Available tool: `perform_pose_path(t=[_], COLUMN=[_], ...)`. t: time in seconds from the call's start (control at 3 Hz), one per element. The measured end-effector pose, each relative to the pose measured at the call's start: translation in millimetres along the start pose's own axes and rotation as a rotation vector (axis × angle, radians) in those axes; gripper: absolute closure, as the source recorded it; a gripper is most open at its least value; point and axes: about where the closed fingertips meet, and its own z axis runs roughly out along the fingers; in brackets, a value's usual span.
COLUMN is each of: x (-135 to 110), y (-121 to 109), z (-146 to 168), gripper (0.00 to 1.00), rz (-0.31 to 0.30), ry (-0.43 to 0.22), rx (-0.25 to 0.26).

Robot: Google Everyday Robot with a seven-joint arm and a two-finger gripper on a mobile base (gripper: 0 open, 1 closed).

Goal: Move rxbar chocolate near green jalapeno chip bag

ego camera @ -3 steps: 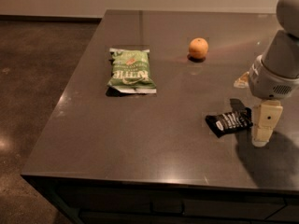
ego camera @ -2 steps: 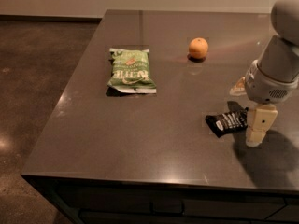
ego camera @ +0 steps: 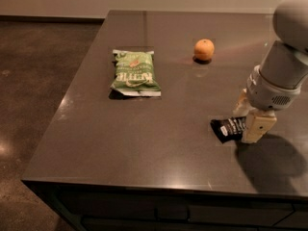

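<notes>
At the table's (ego camera: 144, 148) near right, the gripper (ego camera: 246, 124) stands with jaws apart, apparently straddling the rxbar chocolate's (ego camera: 228, 128) right end.

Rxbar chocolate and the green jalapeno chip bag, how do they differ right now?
The rxbar chocolate is black and small; the green jalapeno chip bag is green and clearly larger. The rxbar chocolate lies right at the pincer; the green jalapeno chip bag lies well apart from it, farther left. Both lie flat on the dark table.
</notes>
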Motion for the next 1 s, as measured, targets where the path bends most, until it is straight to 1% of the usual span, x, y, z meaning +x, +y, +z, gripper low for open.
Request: perform_pose_path(t=[0.33, 0.67, 1.0], x=[-0.6, -26.2, -53.8], y=[-0.1, -7.0, -16.4], z=[-3.3, -11.3, -18.9], gripper=[0.85, 1.00, 1.00], rz=[0.000, 0.021, 0.049], ry=[0.000, -0.010, -0.021], rx=[0.000, 0.008, 0.015])
